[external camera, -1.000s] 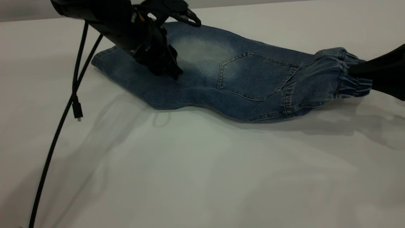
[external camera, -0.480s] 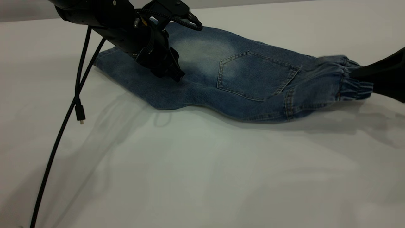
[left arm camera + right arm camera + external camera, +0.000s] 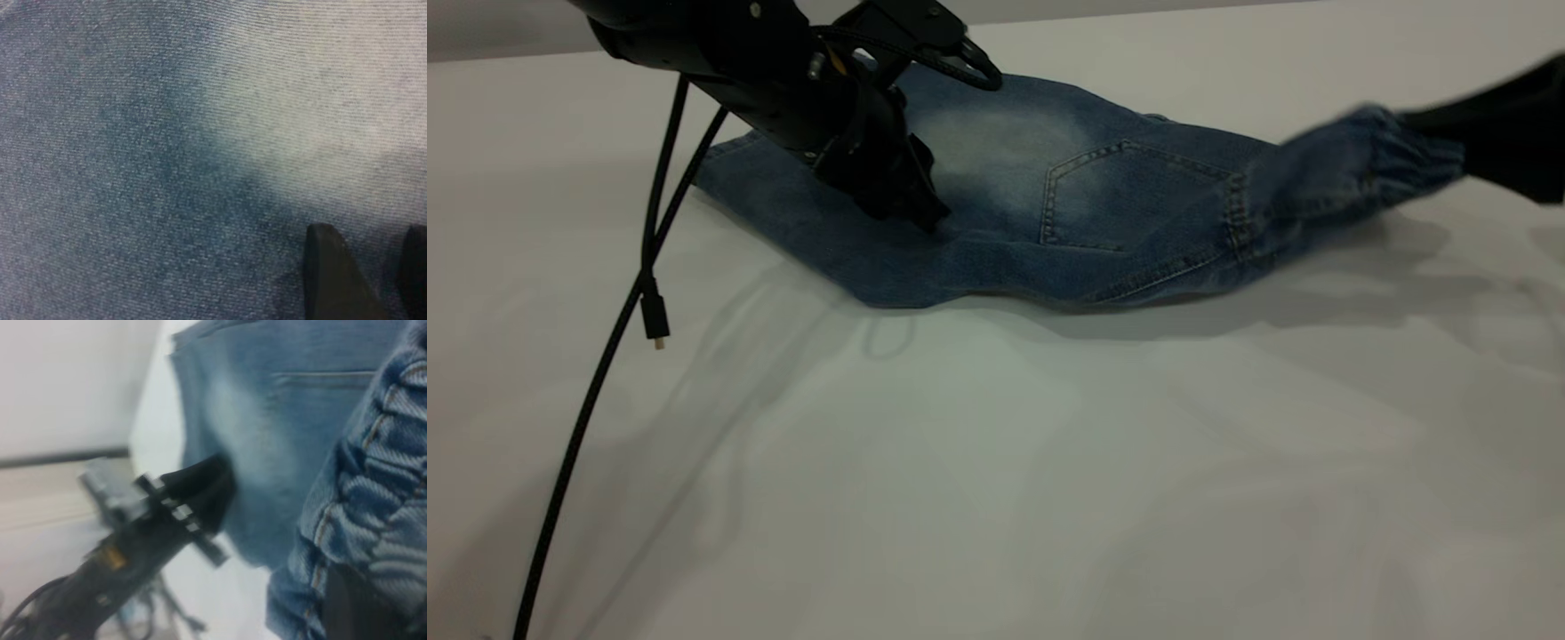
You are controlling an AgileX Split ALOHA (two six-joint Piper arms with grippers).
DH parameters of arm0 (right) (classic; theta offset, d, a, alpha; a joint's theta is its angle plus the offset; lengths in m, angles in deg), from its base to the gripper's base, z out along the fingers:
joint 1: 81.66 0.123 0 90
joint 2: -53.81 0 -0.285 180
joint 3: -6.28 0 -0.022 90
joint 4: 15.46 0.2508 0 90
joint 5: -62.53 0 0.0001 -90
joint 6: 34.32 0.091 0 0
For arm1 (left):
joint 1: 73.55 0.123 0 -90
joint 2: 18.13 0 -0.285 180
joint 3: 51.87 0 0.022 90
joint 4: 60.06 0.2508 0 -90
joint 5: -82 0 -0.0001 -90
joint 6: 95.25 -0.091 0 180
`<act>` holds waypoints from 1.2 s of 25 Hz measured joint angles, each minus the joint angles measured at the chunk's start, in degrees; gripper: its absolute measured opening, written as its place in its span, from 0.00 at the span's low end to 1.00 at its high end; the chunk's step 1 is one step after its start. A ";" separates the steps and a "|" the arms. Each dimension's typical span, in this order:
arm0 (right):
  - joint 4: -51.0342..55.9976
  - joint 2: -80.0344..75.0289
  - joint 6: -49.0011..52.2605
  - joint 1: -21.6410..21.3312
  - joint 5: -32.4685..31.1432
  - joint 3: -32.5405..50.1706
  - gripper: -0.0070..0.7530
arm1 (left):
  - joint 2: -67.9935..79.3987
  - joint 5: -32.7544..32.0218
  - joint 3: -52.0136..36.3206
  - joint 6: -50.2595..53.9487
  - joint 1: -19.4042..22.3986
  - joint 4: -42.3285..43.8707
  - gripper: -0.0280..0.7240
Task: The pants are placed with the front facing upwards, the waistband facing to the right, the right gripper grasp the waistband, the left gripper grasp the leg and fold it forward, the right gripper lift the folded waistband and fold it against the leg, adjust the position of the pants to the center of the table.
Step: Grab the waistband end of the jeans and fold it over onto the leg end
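Note:
The blue denim pants (image 3: 1103, 196) lie folded lengthwise on the white table (image 3: 996, 462), a back pocket facing up. My left gripper (image 3: 911, 200) presses down on the leg part beside the pale faded patch. Its fingertips (image 3: 330, 270) stand apart on flat denim (image 3: 167, 133), so it is open. At the far right my right gripper (image 3: 1467, 147) is shut on the gathered waistband (image 3: 1396, 147) and holds that end up off the table. In the right wrist view the ruched waistband (image 3: 393, 513) bunches over a dark finger (image 3: 350, 610), with the left arm (image 3: 160, 513) farther off.
A black cable (image 3: 649, 311) with a loose plug hangs from the left arm and trails down to the table's near left. Bare white table stretches in front of the pants towards the near edge.
The right gripper has risen and carried the waistband end up off the table, pulling the pants' right part taut. The left gripper has stayed pressed on the leg.

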 joint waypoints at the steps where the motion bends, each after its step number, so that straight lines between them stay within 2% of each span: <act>1: 0.06 0.00 -0.07 0.90 -1.17 -0.59 0.05 | 0.17 0.06 0.00 0.00 -0.50 0.06 0.40; 8: 0.46 0.00 0.43 9.43 -1.51 -4.86 0.05 | 0.94 0.63 0.00 0.23 -3.91 -0.05 0.40; 12: 0.34 1.43 1.78 12.75 -1.46 -6.53 0.05 | 1.04 -0.10 0.00 0.62 -5.07 -0.23 0.40; 20: -0.36 11.56 4.38 12.67 -1.53 -6.99 0.05 | 1.19 -0.93 0.00 1.96 -6.72 -0.27 0.40; 30: -0.91 21.42 7.04 12.67 -1.64 -6.99 0.05 | 1.30 -1.18 -0.05 3.00 -10.96 -0.51 0.39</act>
